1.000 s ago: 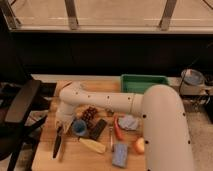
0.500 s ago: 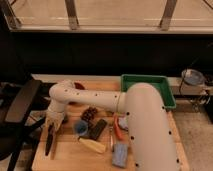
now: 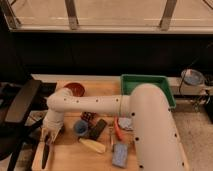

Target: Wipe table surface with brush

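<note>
The end effector [image 3: 50, 134], at the left edge of the table [image 3: 75, 159], covers the upper end of the brush [image 3: 46, 154] it is clamped on. The arm [image 3: 150, 125] hides the table's right half and runs off the bottom edge. Small items at the table's middle include a blue cup and a red pepper.

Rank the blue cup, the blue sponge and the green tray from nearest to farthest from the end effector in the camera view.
The end effector is at the front left of the table, shut on the brush.
1. The blue cup, just to its right.
2. The blue sponge, at the front middle.
3. The green tray, at the far right corner.
</note>
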`<state>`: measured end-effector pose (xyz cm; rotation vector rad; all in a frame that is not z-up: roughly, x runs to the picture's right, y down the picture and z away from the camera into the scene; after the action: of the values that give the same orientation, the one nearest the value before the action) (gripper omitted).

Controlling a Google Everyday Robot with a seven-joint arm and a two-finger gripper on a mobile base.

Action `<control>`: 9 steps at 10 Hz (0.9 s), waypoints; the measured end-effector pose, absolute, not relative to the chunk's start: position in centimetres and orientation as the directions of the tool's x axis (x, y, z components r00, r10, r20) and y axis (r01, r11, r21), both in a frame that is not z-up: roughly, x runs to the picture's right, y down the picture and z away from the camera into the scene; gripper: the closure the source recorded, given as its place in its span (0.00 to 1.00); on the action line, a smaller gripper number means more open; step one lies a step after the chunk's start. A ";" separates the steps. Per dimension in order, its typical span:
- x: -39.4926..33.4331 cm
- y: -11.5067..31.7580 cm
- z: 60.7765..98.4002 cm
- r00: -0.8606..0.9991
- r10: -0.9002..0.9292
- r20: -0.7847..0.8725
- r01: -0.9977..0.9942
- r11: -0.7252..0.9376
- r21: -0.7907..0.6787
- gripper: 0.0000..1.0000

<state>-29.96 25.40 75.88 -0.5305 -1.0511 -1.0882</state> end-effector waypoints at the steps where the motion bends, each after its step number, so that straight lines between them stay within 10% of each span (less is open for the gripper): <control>1: -29.2 25.5 75.7 0.090 -0.454 0.886 0.903 0.412 0.120 1.00; 9: -29.5 20.9 78.9 0.083 -0.480 0.873 0.921 0.372 0.116 1.00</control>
<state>-29.46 20.94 78.94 -0.5455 -1.0081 -1.1261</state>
